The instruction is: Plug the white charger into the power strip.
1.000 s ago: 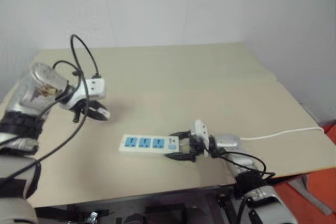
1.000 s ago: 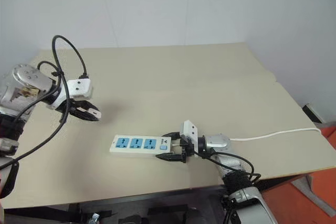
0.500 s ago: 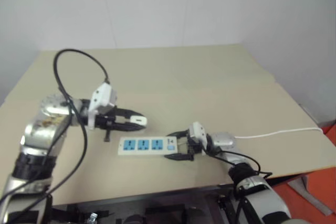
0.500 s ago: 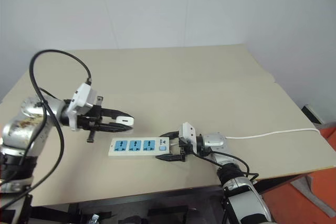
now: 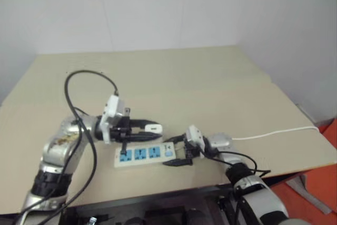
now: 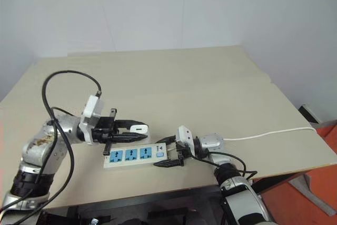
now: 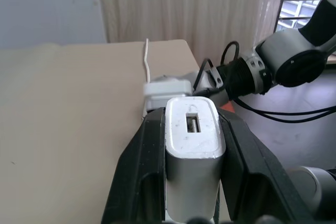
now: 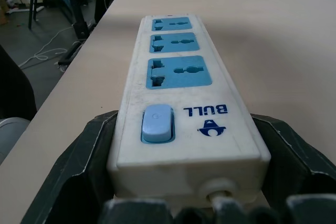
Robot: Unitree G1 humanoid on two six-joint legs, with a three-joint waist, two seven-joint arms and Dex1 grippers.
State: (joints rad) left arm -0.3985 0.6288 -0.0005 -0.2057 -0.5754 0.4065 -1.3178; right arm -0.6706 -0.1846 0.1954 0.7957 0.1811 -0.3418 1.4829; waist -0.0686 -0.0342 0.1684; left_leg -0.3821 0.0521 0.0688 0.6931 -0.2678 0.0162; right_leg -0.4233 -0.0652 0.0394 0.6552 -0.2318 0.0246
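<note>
The white charger (image 5: pixel 154 128) is a small block pinched at the tips of my left gripper (image 5: pixel 156 128), which is shut on it and points level toward the right. In the left wrist view the charger (image 7: pixel 193 140) sits between the two black fingers (image 7: pixel 152 150). It hangs just beyond the power strip (image 5: pixel 143 154), which lies flat near the table's front edge with its three blue sockets facing up. My right gripper (image 5: pixel 177 152) is shut on the strip's cord end, and the right wrist view shows its fingers (image 8: pixel 92 145) pressing both sides of the power strip (image 8: pixel 178 85).
The strip's thin white cord (image 5: pixel 274 133) runs right across the tan table (image 5: pixel 210 88) and off its right edge. A black cable (image 5: pixel 84 77) loops above my left wrist. The table's front edge is close in front of the strip.
My left gripper has swung right and toward the strip with the charger, turning until it points sideways. The right gripper has kept its hold on the strip's end.
</note>
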